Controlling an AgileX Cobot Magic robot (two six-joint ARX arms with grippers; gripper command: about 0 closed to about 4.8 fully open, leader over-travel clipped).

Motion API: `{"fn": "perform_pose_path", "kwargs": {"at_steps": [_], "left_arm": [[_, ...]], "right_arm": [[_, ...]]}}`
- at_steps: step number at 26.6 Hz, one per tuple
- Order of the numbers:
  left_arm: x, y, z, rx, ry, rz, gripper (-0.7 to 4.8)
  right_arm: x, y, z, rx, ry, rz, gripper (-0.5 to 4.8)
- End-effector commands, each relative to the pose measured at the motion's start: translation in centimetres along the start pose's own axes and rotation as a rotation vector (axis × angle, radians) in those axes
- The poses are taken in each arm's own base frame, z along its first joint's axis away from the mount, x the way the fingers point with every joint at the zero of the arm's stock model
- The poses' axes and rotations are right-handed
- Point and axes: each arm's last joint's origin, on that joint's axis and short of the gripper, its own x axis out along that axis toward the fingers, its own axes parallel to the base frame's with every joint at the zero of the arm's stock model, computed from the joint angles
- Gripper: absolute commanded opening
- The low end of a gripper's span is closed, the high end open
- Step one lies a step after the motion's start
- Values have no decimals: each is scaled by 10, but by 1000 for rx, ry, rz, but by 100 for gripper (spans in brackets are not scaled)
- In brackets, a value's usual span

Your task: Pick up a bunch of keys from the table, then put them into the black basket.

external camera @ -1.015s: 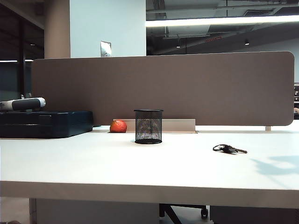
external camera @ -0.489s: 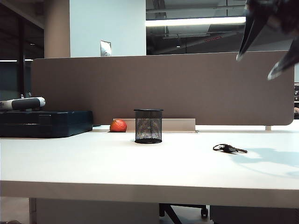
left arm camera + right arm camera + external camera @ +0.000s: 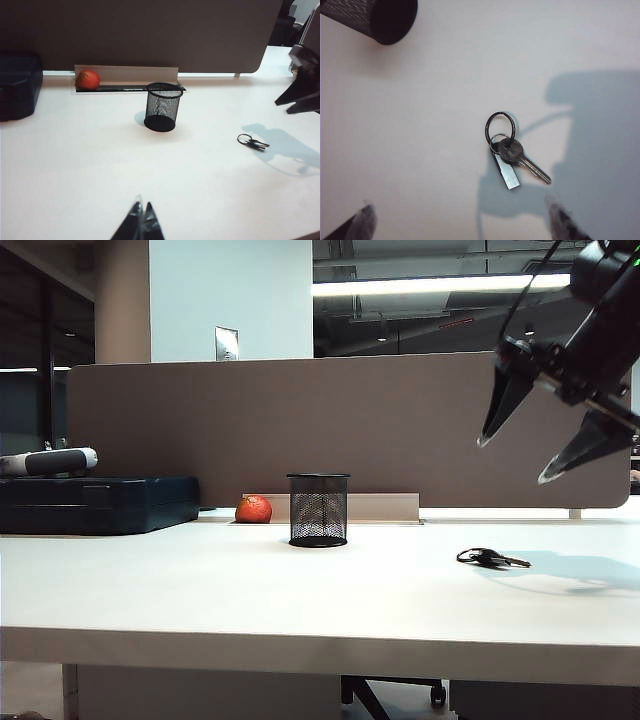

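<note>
Here the table (image 3: 300, 610) is stretching out beneath both claws, white and mostly bare. The right gripper (image 3: 520, 455) is hanging in the air above it with its fingers spread wide and nothing between them; its own camera is looking almost straight down between the two tips. The black basket (image 3: 318, 510) is standing upright well off to that claw's side, toward the middle of the desk. The left gripper (image 3: 141, 225) is held high above the table, well short of the basket, its tips pressed together and idle. The bunch of keys (image 3: 512, 155) is lying flat directly below the right claw, apart from it, ring and blades fanned out. The step in hand looks to be the approach: next, the claw likely needs lowering squarely over the ring before closing.
</note>
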Motion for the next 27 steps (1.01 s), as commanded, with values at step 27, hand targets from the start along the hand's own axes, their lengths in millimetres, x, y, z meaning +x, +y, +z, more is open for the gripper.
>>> {"fn": "perform_pose_path", "kwargs": {"at_steps": [27], "left_arm": [[0,0,-1,-5,13,-4,-6]], "right_arm": [[94,-17,-1,-7,119,-29,479]]}}
